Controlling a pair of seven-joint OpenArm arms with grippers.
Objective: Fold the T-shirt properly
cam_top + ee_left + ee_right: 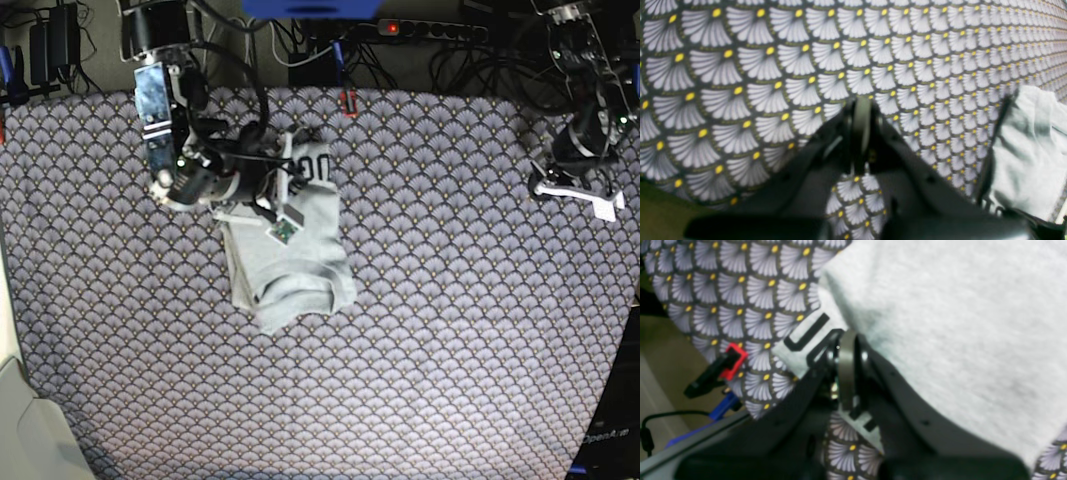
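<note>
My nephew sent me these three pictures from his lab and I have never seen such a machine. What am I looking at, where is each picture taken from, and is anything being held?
This is a robot with two arms working over a table covered with a fan-patterned cloth. The base view looks down from above. The other two pictures come from small cameras mounted on each wrist, looking along the black fingers.

A light grey T-shirt lies bunched on the cloth, partly folded, with black lettering showing at its top edge. The right gripper is above that lettered edge with its jaws shut, and the fabric lies below them; whether cloth is really pinched I cannot tell. In the overhead picture this arm appears on the left.

The left gripper is shut as well, over bare cloth, far from the shirt. The pale object at the right edge of its picture is too blurred to name.
</note>
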